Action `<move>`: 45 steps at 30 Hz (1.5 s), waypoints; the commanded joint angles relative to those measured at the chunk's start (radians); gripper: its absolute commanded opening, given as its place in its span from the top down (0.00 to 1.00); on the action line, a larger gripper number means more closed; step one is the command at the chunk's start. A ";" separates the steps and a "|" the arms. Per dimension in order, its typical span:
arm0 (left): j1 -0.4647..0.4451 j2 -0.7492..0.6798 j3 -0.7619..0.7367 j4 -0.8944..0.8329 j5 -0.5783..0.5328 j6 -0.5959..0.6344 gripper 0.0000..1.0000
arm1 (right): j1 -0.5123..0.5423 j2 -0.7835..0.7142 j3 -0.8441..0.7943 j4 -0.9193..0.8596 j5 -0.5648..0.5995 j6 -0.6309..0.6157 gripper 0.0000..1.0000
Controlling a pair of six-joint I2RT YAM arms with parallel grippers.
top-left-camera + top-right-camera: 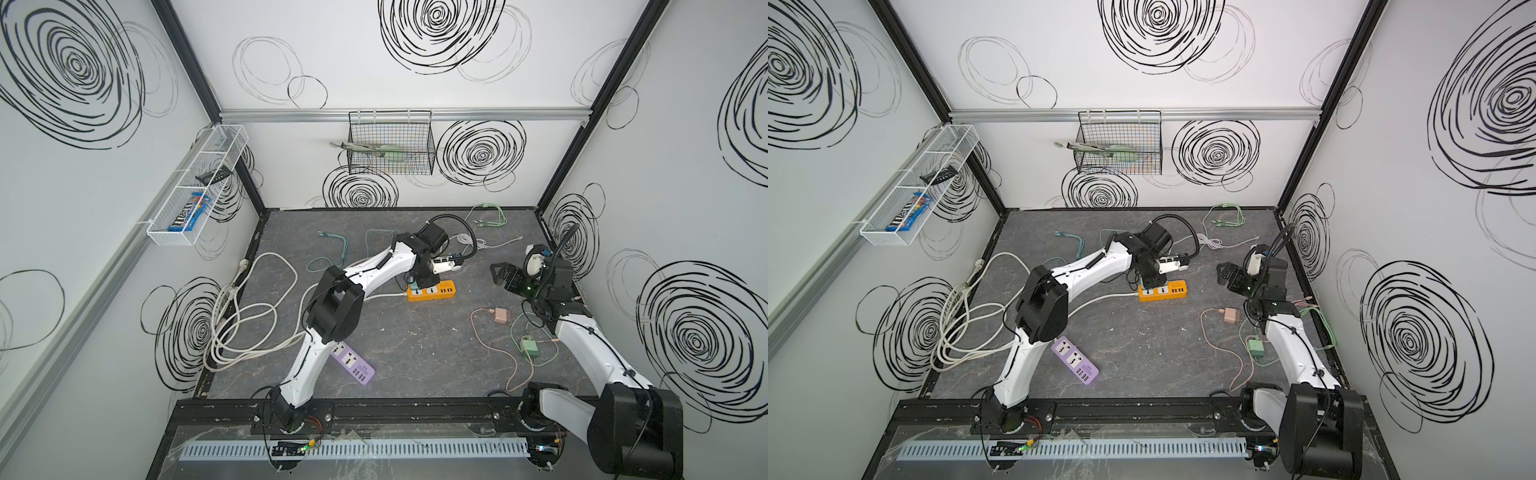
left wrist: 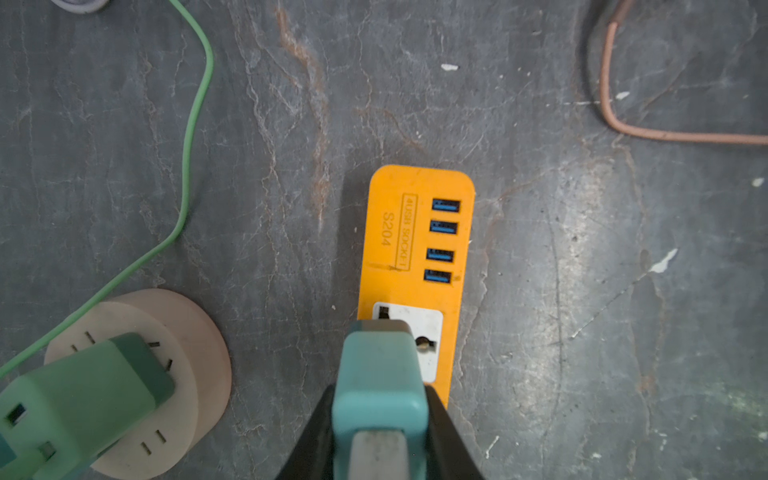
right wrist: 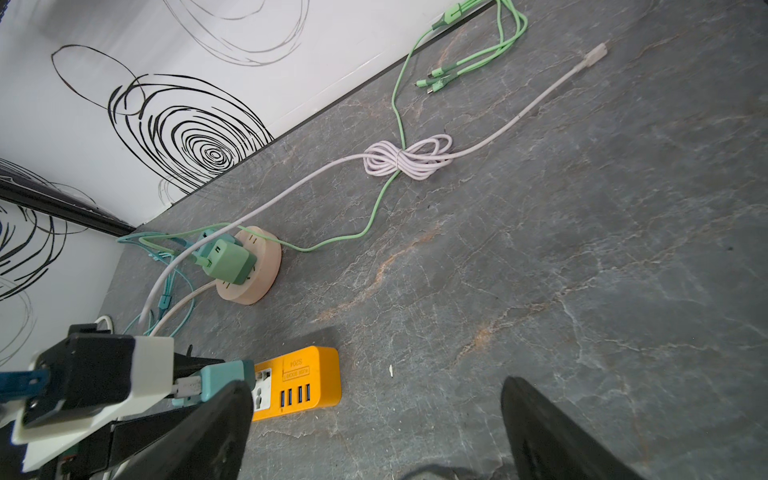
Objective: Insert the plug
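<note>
The left pincer (image 2: pixel 379 415) is pinching the teal plug (image 2: pixel 376 365). Its two black fingers (image 2: pixel 446 432) press on the plug's two sides. The plug points down at the orange power strip (image 2: pixel 411 232), which lies flat on the desk (image 1: pixel 415 345). The front of the plug sits over the white socket (image 2: pixel 430 332) and hides part of it. I cannot tell if the pins are in the holes. Past the socket, the strip has four blue slots (image 2: pixel 441 227) in a row.

Near the strip sits a round pink socket block (image 2: pixel 195 345) with a green charger (image 2: pixel 91 386) stuck in it. A thin green cord (image 2: pixel 189 137) runs away from it across the desk.

The right pincer (image 1: pixel 503 276) is spread wide and holds nothing. It hangs above the desk to the right of the orange strip, apart from it.

Nearer the front of the desk, a purple power strip (image 1: pixel 353 363) lies beside the left arm. A pile of white cords (image 1: pixel 245 316) lies on the left side. A pink charger (image 1: pixel 500 315) lies near the right arm.
</note>
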 commanded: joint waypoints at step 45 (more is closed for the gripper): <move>0.099 -0.263 -0.133 0.158 0.335 -0.084 0.02 | 0.201 0.150 0.050 -0.112 -0.009 -0.006 0.03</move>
